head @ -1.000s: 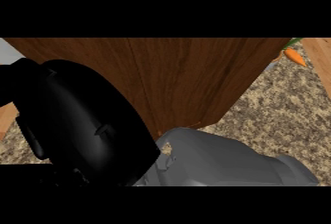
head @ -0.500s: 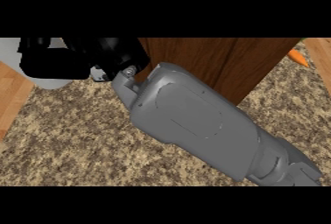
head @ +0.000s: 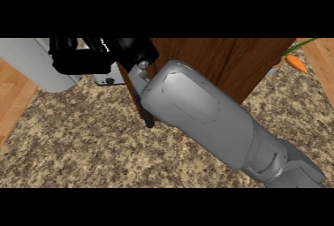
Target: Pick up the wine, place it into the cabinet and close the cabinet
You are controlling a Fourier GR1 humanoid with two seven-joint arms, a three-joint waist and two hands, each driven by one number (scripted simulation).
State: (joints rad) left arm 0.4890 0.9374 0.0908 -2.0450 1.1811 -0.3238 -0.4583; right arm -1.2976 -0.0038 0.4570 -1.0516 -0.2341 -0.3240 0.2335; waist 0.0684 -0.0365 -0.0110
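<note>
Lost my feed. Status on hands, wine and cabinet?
Right hand at cabinet edge, fingers unclear. Left hand out of view. Wine not visible. Carrot beyond cabinet, clear of arm.

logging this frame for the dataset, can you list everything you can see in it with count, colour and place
cabinet: one, dark brown wood, upper middle
carrot: one, orange with green top, upper right, beside the cabinet
counter: one, speckled brown-beige granite, across the lower view
wooden floor: light brown, left and upper right edges
grey object: one, pale grey, upper left, kind unclear
right forearm: one, grey, lower right to centre
right hand: one, black, upper left, fingers unclear

No wine visible.
</note>
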